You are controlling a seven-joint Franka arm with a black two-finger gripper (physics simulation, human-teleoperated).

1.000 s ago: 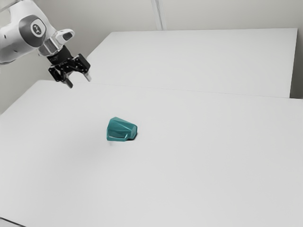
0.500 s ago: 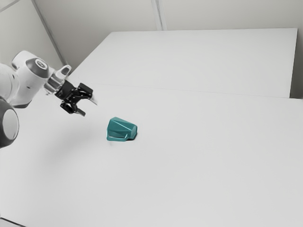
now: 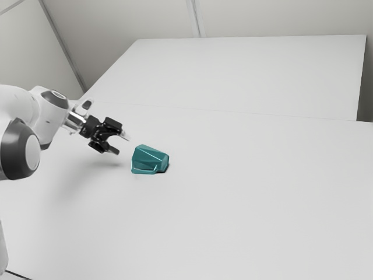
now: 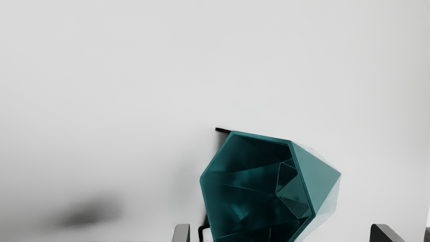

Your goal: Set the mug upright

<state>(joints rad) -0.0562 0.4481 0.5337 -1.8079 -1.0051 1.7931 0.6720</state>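
"Where's the mug?"

"Lying on its side on the desk, open mouth facing the jaws."

"And how do those stand?"

"Spread wide, with nothing in their hold. They're near the mug, just off it toward the exterior view's left."

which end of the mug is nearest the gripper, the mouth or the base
The open mouth: it is the wider end of the mug, facing the gripper, while the narrower base points away.

glossy, faceted teal mug
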